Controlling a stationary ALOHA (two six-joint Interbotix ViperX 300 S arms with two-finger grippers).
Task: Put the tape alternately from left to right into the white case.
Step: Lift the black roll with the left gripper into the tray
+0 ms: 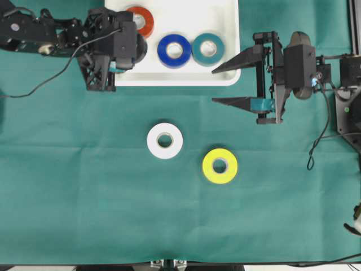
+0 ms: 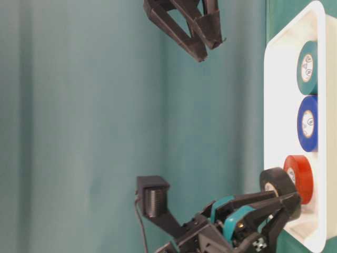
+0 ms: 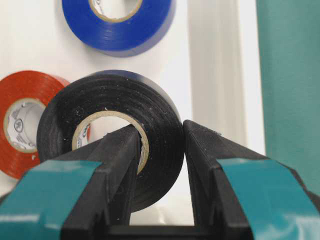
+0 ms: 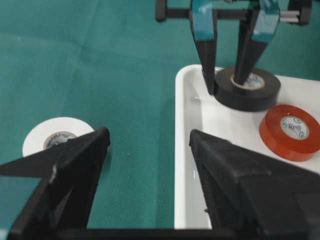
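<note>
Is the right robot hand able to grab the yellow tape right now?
Probably yes. The right gripper is open and holds nothing, and the yellow tape lies flat on the green cloth with free space all around it; the white tape sits apart from it.

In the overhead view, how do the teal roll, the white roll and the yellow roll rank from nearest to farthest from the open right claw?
From the right claw:
1. The teal roll, in the white case, just up and left of the claw.
2. The yellow roll, on the cloth below the claw.
3. The white roll, on the cloth, lower left.
</note>
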